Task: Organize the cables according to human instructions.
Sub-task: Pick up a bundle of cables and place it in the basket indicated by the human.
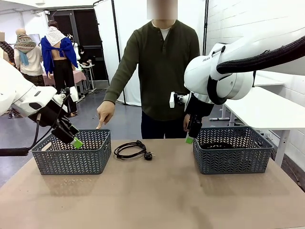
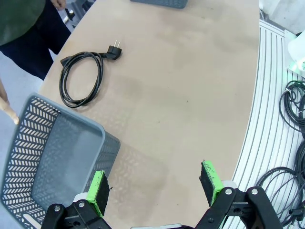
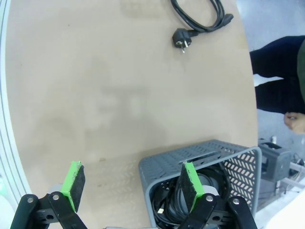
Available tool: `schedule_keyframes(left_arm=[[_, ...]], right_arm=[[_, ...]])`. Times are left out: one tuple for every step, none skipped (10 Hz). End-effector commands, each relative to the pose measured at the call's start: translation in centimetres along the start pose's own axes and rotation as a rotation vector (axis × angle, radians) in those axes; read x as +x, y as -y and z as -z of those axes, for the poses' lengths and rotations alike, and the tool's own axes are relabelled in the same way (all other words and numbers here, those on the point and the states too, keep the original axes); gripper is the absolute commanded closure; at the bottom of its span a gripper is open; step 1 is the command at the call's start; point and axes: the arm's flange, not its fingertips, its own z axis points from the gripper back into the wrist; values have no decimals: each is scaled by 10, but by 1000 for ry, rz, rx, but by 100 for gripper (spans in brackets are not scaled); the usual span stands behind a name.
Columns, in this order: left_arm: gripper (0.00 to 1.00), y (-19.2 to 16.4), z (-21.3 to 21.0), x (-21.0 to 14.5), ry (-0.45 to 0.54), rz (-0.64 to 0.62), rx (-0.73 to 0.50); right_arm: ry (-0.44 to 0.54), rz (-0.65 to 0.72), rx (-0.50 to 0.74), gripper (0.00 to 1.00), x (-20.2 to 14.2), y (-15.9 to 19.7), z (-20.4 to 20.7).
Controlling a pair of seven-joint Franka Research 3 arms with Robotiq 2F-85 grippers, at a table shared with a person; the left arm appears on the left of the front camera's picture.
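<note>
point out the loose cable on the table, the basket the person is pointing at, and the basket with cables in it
loose cable (image 1: 129, 150), front view, on the coil's loops
left basket (image 1: 71, 160), front view, on its front wall
right basket (image 1: 232, 161), front view, on its front wall

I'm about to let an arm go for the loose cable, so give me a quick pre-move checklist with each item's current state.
1. Coiled black power cable lies free on the tan table, nothing on it: ok.
2. Left gripper open, holding nothing: ok.
3. Right gripper open, holding nothing: ok.
4. Person's pointing hand singles out the left grey plastic basket: ok.
5. Left grey plastic basket has room: ok, it looks bare inside.
6. Person's pointing hand is out of the path to that basket: not ok, it hangs just above the basket's far rim.
</note>
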Motion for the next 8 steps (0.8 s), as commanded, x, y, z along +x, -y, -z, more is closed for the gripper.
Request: schedule_keyframes(left_arm=[[0, -7, -1, 29, -49, -27, -1], [0, -8, 3, 44, -62, -31, -9], [0, -10, 10, 63, -89, -61, -3], [0, -13, 18, 78, -130, -100, 29], [0, -15, 26, 92, -159, -134, 52], [0, -20, 35, 105, -173, -180, 59], [0, -28, 48, 117, -213, -207, 106], [0, -35, 60, 126, -239, -226, 153]], right_arm=[[-7, 5, -8, 0, 0, 1, -1], [-7, 5, -8, 0, 0, 1, -1], [-7, 5, -8, 0, 0, 1, -1], [-7, 5, -8, 0, 0, 1, -1], [-7, 5, -8, 0, 0, 1, -1], [-7, 5, -8, 0, 0, 1, -1], [-7, 5, -8, 0, 0, 1, -1], [-7, 5, -8, 0, 0, 1, -1]])
